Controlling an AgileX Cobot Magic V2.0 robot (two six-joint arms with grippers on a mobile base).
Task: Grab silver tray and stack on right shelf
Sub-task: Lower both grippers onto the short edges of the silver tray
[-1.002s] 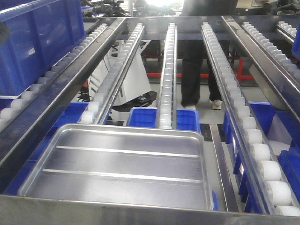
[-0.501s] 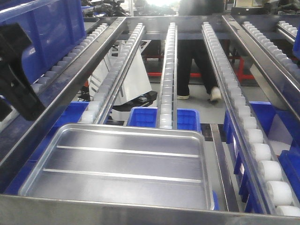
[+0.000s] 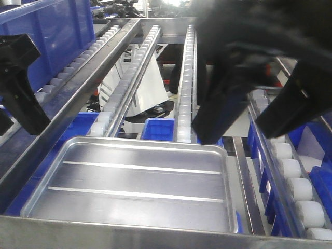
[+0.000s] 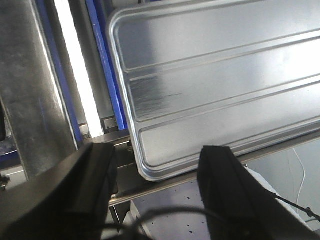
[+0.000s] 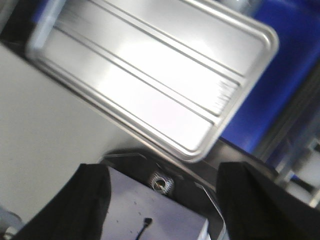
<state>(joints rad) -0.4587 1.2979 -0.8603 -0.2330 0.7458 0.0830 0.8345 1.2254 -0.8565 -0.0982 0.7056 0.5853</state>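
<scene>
Nearest: flat steel front bar [image 3: 155, 237] of the right shelf [image 3: 78, 98], straight across the bottom of the front view. Just behind it, silver tray [image 3: 129, 181]: flat, open side up, at the shelf's near end, left of centre, near rim up against the bar. Two raised ridges across its floor, rounded corners, shiny. Far rim just below the lowest white rollers of the two left-hand roller rails [image 3: 184, 98].

Left tool [image 4: 157, 152]: part open, gripping nothing. In the wrist view, black fingers [image 4: 95, 170] either side of one tray corner, tray below them. In the front view both black fingers [image 3: 23, 88] in frame, one partly cut off, raised off the tray's left side, apart from it.

Right tool [image 3: 236, 136]: spread wide, gripping nothing. Two dark fingers pointing down over the tray's far right corner and the gap beside it. Heavy blur there; probably clear of the rim, contact not certain. Right wrist view smeared too, tray slanted across the frame beyond the two fingertips.

Below the rails, small blue bins [image 3: 158, 129]. Farther back, up on the left lane, a big blue crate [image 3: 52, 36].
</scene>
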